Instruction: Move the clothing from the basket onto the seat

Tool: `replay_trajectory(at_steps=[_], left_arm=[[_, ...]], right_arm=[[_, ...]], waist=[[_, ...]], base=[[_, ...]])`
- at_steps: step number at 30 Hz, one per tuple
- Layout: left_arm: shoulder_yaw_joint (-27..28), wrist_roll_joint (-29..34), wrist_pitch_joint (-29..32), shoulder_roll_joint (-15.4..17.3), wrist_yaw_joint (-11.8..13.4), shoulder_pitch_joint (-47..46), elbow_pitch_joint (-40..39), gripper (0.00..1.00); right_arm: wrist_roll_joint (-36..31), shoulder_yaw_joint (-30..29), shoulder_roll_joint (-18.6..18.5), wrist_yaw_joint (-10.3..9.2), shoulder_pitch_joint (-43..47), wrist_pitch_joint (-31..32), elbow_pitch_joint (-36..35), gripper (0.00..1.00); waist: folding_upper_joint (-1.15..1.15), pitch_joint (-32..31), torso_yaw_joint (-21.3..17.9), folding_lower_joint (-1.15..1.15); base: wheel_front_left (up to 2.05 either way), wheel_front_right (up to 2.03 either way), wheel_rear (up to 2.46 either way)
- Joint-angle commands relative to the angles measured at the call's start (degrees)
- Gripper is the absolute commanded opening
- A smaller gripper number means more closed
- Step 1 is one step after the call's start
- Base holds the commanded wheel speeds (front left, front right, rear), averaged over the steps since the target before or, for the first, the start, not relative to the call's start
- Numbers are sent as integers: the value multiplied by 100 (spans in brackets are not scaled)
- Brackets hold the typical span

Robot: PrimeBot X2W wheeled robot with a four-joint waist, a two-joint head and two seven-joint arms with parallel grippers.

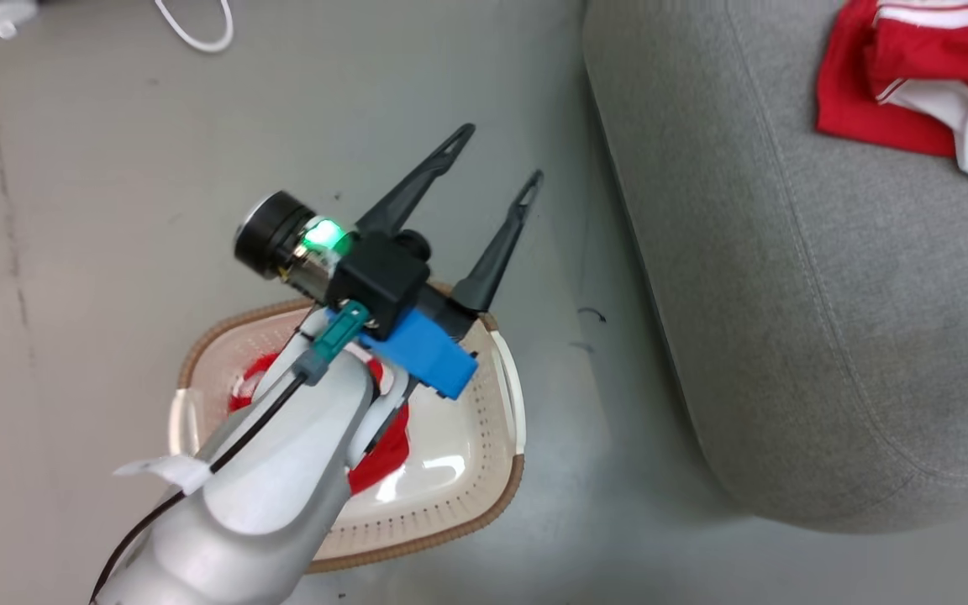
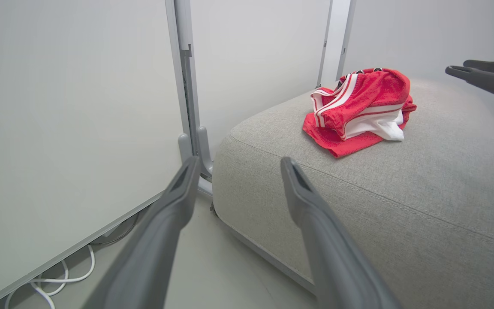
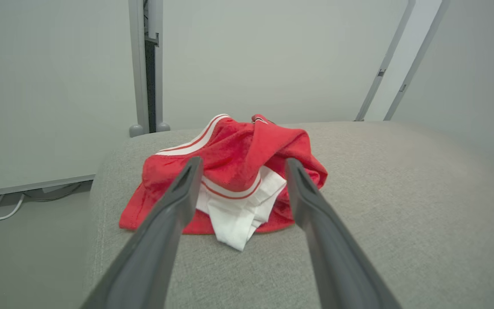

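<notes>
Fingers spread and empty, the right gripper point(image 3: 242, 162) hovers over the seat point(image 3: 401, 193), facing a red garment point(image 2: 358, 107) crumpled on its top, apparently delivered. Beside the seat, the left gripper point(image 1: 502, 151) hangs spread and empty near the basket point(image 1: 450, 504), where more red clothing point(image 1: 383, 458) awaits collection.

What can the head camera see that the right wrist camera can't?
Head view extras: the laundry basket with red clothing left inside it, and the open left hand near it.
Right wrist view extras: the open right hand seen up close, and the pale wall panels behind.
Both share: the grey seat and the red-and-white garment lying on it.
</notes>
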Motion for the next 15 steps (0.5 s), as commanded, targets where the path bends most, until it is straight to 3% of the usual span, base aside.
replay_trajectory(at_steps=[1,15], left_arm=[[130,-8,-26,40,47,157,-63,100],[1488,102,-27,-20,192,1413,-476,100]], right_arm=[[53,83,73,1,187,-3,-149,100],[218,1489,383,2,927,-3,-908,100]], waist=[[0,-296,144,1],[0,-1153,835,1]], base=[[0,0,0],[0,0,0]])
